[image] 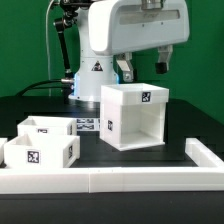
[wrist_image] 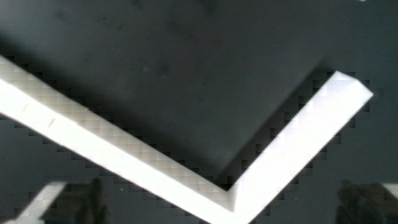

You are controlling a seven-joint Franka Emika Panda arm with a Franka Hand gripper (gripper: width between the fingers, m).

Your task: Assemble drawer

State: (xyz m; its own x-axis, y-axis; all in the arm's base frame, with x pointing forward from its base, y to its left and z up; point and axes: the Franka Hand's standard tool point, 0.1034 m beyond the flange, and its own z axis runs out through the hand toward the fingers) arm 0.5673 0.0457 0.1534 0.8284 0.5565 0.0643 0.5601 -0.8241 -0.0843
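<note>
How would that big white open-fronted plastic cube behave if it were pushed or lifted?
The big white open-fronted plastic cube looks hollow and thin-walled, so it is probably light for its size. Its flat base on the dark table suggests it would slide rather than roll. Its straight, crisp edges hint that it is stiff, not floppy.

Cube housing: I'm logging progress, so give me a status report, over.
Gripper open, empty, off to the side of the cube housing. Far tray and near tray both outside it, on the exterior view's left. Nothing blocking seen.
</note>
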